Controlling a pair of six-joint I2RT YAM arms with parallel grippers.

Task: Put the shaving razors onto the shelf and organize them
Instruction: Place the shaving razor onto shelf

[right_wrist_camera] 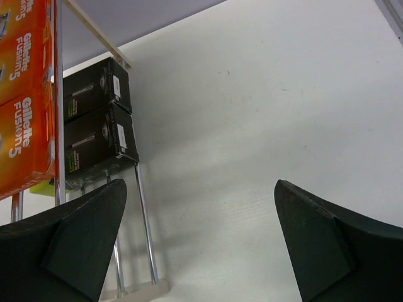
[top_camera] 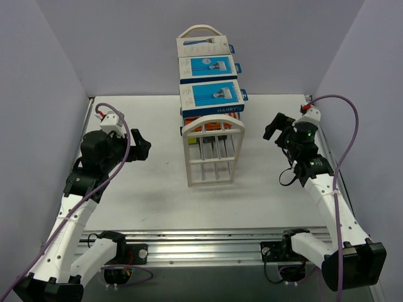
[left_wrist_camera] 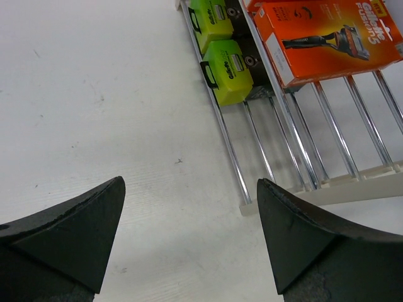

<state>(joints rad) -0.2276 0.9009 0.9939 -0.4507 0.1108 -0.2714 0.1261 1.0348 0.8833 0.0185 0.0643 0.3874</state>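
Observation:
The cream-white shelf (top_camera: pixel 213 165) stands mid-table. Three blue-and-white shaving razors boxes (top_camera: pixel 212 97) lie in a row on its top tier. In the left wrist view, lime-green boxes (left_wrist_camera: pixel 227 72) rest on the lowest bars (left_wrist_camera: pixel 230 151) and an orange box (left_wrist_camera: pixel 327 38) on the tier above. The right wrist view shows orange boxes (right_wrist_camera: pixel 22 138) and two black boxes (right_wrist_camera: pixel 97 145) on the same rack. My left gripper (top_camera: pixel 140 148) (left_wrist_camera: pixel 190 182) hangs open left of the shelf, holding nothing. My right gripper (top_camera: pixel 275 126) (right_wrist_camera: pixel 200 184) hangs open to its right, also holding nothing.
The white table (top_camera: pixel 151 201) is walled by grey panels on three sides. A metal rail (top_camera: pixel 201 242) with both arm bases runs along the near edge. Purple cables loop over each arm.

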